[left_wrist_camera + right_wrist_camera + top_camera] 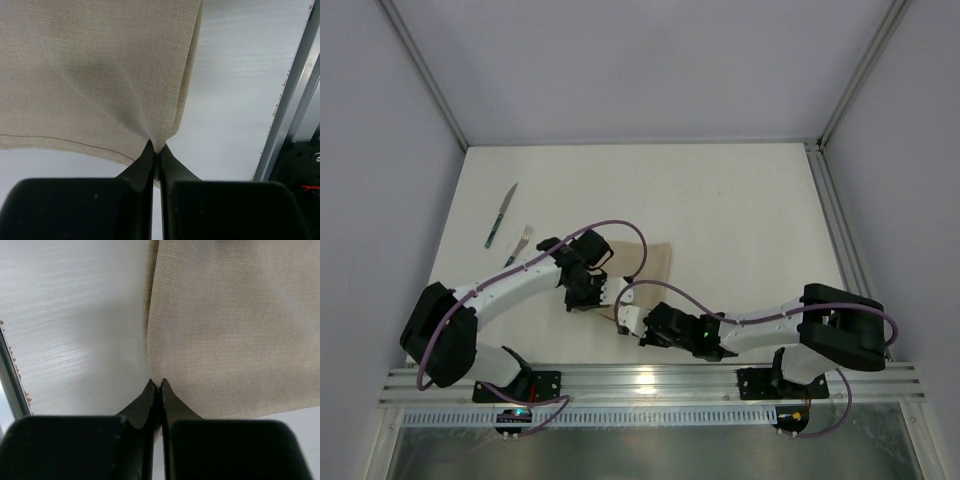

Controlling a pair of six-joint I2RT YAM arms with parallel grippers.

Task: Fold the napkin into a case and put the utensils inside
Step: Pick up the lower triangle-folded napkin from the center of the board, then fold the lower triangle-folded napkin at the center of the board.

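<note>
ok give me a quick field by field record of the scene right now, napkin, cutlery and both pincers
napkin: beige cloth on the white table, between the two arms
left pincer: shut on a napkin corner
right pincer: shut on a napkin corner
knife: dark green handle, on the table far left, apart from the napkin
fork: just right of the knife, close to the left arm
utensils inside napkin: none

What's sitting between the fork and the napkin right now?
In the top view, the left gripper, on its wrist, lies between the fork and the napkin; the table there is otherwise bare.
</note>
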